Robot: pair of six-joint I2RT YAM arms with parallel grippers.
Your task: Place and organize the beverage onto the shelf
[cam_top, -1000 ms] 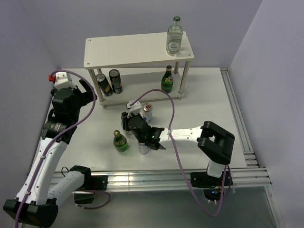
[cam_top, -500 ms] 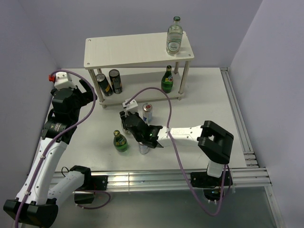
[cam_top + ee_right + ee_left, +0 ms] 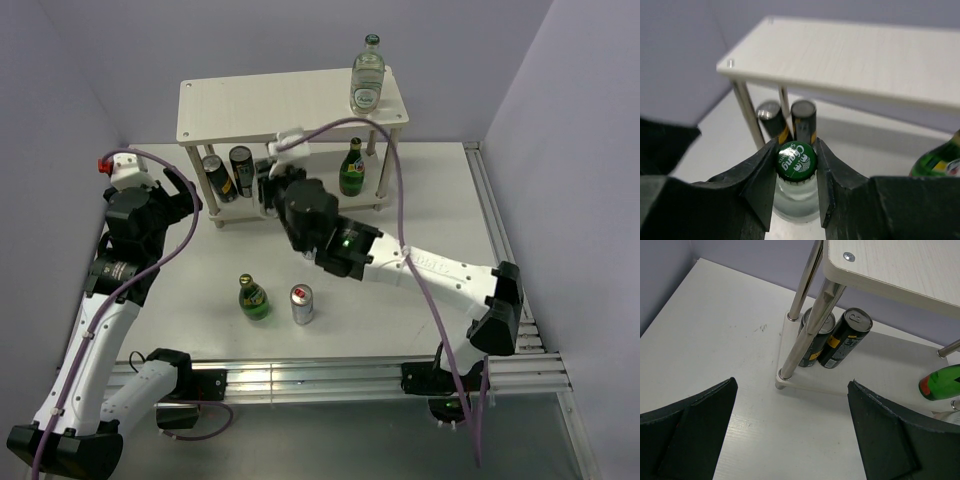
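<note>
At the shelf (image 3: 280, 103) front, right gripper (image 3: 795, 175) is clamped on a clear bottle (image 3: 796, 159) at its cap, near the dark cans (image 3: 230, 173). Left gripper (image 3: 792, 410) has jaws wide apart, holding nothing, by the left legs. Second clear bottle (image 3: 367, 78) is on top. One green bottle (image 3: 253, 297) and a silver can (image 3: 301, 304) are on the table (image 3: 430, 200).

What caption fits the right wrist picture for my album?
Right pincer shut on the green-capped clear bottle, in front of the pale shelf with two dark cans underneath.
</note>
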